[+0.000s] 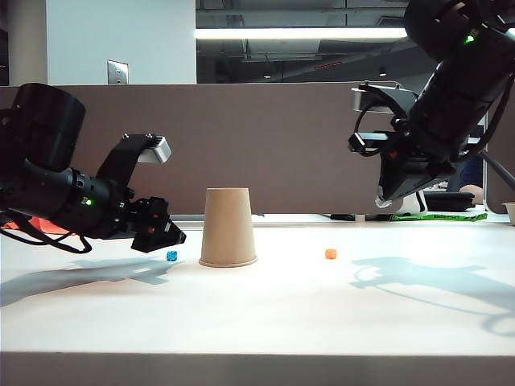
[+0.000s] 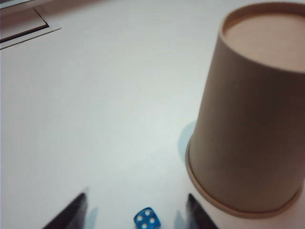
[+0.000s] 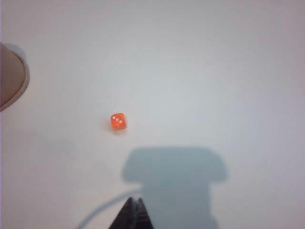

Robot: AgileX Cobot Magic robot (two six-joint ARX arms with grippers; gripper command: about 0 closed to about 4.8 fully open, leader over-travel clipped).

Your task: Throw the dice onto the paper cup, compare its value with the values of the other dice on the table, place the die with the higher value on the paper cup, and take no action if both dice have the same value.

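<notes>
**Left end effector lines up on the blue die beside the cup**

The blue die (image 2: 147, 220) sits on the desk (image 1: 265, 305) just left of the paper cup (image 1: 228, 227), four pips up. The cup stands upside down, its flat base upward, which gives a small platform for a die. The orange die (image 3: 117, 121) lies on the desk right of the cup, well apart from it, showing three pips; the blue one looks the higher, so it is probably the one to lift onto the cup.

The left end effector (image 2: 136, 210) hangs low over the blue die, fingers spread wide to either side of it and gripping nothing. The right end effector (image 3: 134, 212) is raised above the desk on the right, fingers pressed together and empty, clear of the work.
</notes>
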